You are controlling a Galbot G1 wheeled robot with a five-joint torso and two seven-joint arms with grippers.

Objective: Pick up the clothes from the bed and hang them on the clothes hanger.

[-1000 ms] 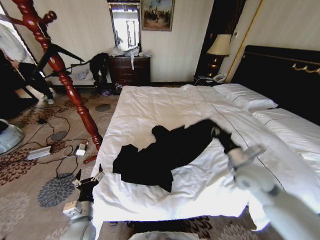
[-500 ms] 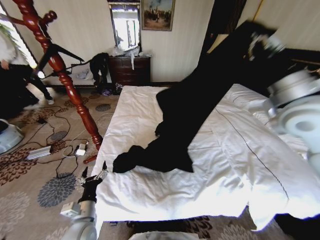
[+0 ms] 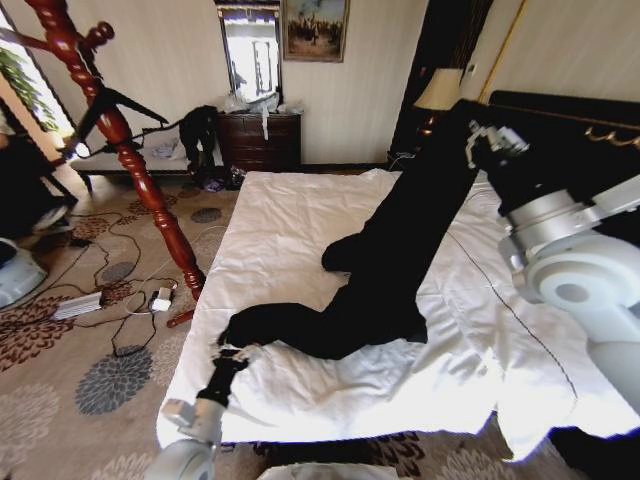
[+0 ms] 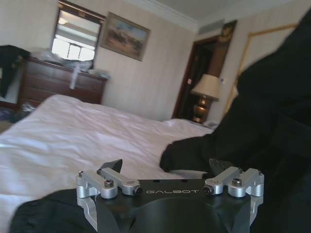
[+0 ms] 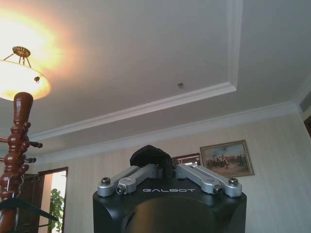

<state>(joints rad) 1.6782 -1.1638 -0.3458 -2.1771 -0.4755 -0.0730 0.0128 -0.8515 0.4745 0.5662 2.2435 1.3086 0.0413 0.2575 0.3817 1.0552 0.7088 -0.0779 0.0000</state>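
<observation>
Your right gripper (image 3: 487, 140) is raised high over the bed (image 3: 300, 215), pinched shut on 1 end of the black jacket (image 3: 395, 270). The right wrist view confirms it: a tuft of dark cloth sits clamped between the fingers, with the ceiling behind. The jacket hangs from there in a long drape, and its lower end lies on the duvet near the bed's front left edge.

Your left gripper (image 3: 232, 355) sits at that lower end, fingers spread apart and holding nothing. In the left wrist view, black fabric lies right under and beside the open fingers (image 4: 104, 177).

Expect the jacket to handle as soft, limp and fairly light; it will sag, swing and fold on itself, and a thin pinch could slip out. Take it at a thick part such as the collar or shoulder seam.

The head view gives you the whole drape plus the black hanger (image 3: 115, 105) on the red wooden coat stand (image 3: 120, 135), well apart to the left. The wrist views give the grip details.
</observation>
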